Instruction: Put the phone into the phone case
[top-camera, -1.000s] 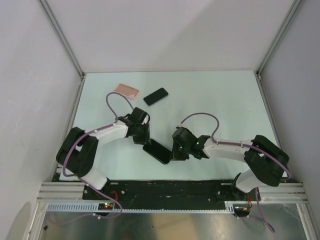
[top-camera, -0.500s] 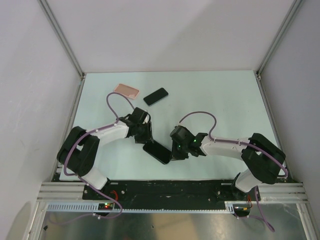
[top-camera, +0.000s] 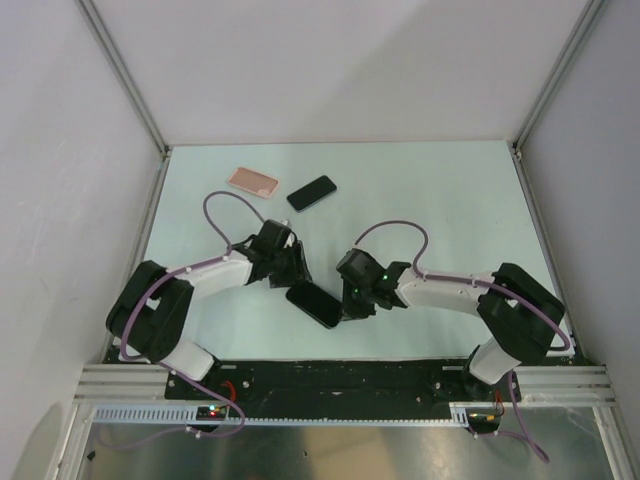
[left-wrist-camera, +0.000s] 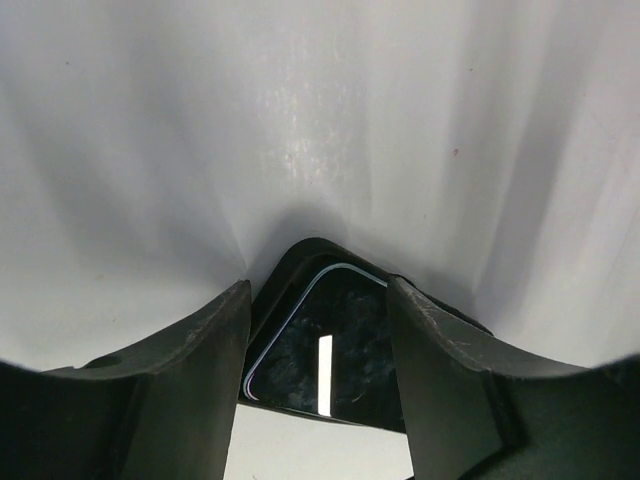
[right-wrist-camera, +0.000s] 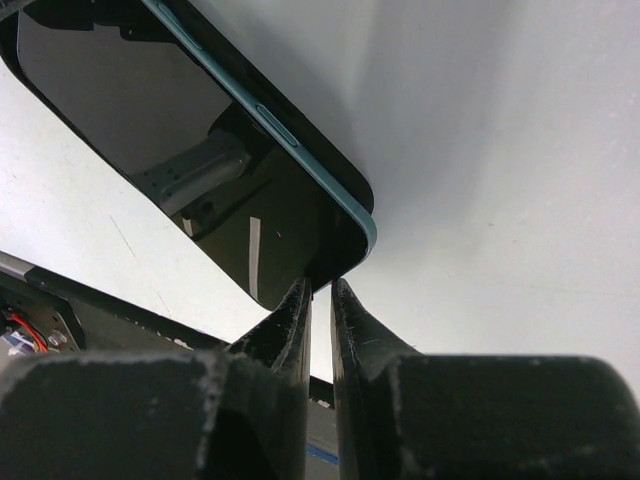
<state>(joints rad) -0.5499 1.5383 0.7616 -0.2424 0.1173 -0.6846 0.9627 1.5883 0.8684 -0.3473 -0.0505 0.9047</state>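
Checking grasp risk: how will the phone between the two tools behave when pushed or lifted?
The phone looks like a rigid, thin slab, so it should slide, not bend. Its glossy face shows reflections, so it is probably slippery.

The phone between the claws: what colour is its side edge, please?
Teal; the phone shows it best in right wrist view.

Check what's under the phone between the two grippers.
A black phone case shows under the phone. The patch directly under the case is covered in all three views, so I cannot tell whether anything lies there.
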